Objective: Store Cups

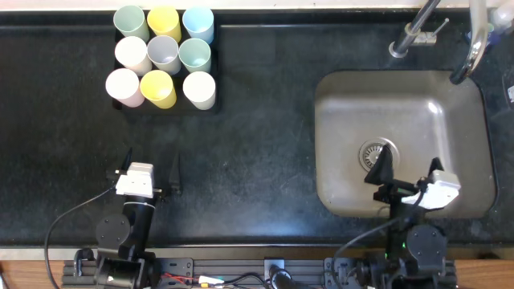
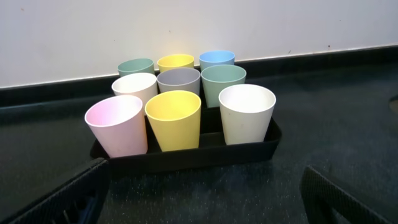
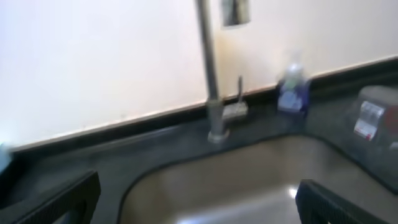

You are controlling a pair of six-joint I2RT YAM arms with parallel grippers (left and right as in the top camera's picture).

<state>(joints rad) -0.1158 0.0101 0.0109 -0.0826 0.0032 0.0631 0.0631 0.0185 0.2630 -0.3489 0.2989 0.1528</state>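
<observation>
At the upper left of the top view, 9 pastel plastic cups (image 1: 164, 51) stand upright, 3 rows of 3, close-packed in a shallow black plastic tray (image 2: 186, 160). No loose cup shows on the dark stone counter (image 1: 257, 160), so storing looks done unless nesting is meant. The left gripper (image 1: 152, 156) hovers at lower left with its jaws spread wide. The right gripper (image 1: 409, 166), equally wide, hangs over the steel sink basin (image 1: 401, 104) at right. If nesting, I would take the white cup (image 1: 199, 90) in the lowest row. Pinch its rim with 1 finger inside and 1 outside, then lift straight up so its neighbours stay put.
</observation>
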